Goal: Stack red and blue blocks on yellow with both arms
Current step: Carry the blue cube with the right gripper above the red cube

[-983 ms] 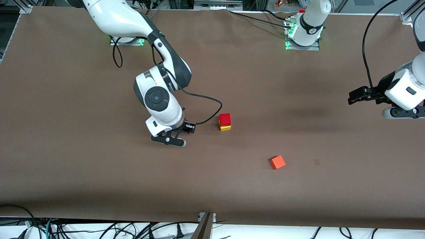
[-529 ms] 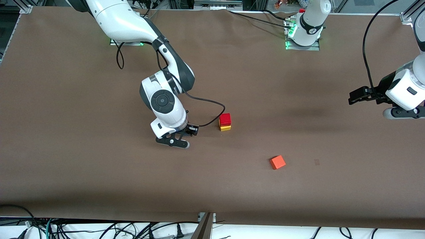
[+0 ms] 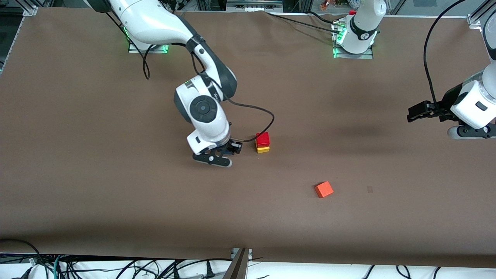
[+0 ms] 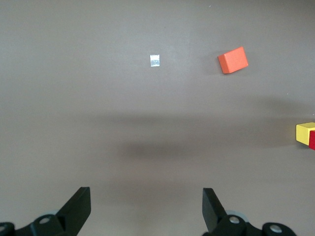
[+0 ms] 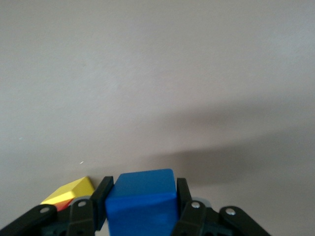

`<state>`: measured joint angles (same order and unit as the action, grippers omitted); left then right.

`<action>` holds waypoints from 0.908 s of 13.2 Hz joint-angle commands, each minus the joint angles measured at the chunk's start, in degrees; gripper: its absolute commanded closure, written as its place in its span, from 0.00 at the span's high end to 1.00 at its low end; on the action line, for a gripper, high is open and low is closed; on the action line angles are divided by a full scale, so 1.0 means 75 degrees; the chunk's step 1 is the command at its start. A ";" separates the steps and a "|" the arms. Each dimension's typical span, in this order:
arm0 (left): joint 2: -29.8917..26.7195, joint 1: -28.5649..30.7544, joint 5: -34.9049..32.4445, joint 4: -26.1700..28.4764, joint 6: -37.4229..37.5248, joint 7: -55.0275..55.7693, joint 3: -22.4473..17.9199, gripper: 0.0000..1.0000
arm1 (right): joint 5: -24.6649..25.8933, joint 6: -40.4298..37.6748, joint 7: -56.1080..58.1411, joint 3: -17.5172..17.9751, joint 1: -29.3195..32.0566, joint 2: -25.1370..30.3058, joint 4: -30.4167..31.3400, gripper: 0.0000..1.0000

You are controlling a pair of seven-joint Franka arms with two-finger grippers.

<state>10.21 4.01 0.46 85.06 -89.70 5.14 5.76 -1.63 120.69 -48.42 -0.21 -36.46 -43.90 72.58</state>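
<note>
You have the right gripper (image 3: 217, 159) low over the brown table (image 3: 77, 155), just beside the stack toward the right arm's end, where the red block (image 3: 262, 138) sits on the yellow block (image 3: 263, 149). An orange-red block (image 3: 324, 189) lies alone, nearer the front camera and toward the left arm's end. Your left gripper (image 3: 416, 113) waits in the air over the left arm's end of the table.
</note>
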 commanded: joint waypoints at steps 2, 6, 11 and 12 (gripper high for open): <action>0.0021 -0.0007 -0.0143 -0.0103 0.0019 -0.0158 -0.0018 1.00 | 0.0111 -0.0155 -0.0750 -0.0019 -0.0399 0.0017 -0.0419 0.41; 0.0021 -0.0007 -0.0143 -0.0103 0.0019 -0.0158 -0.0018 1.00 | 0.0123 -0.0096 -0.1442 -0.0077 -0.0879 0.0017 -0.0419 0.41; 0.0045 -0.0007 -0.0143 -0.0255 0.0019 -0.0158 -0.0018 1.00 | 0.0123 -0.0061 -0.1783 -0.0066 -0.1185 0.0017 -0.0454 0.41; 0.0045 -0.0007 -0.0143 -0.0255 0.0019 -0.0158 -0.0018 1.00 | 0.0123 -0.0061 -0.1806 -0.0066 -0.1266 0.0017 -0.0454 0.41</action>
<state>10.21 4.04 0.46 84.31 -89.82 5.14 5.72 -1.59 120.68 -60.53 -0.23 -44.97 -43.87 70.01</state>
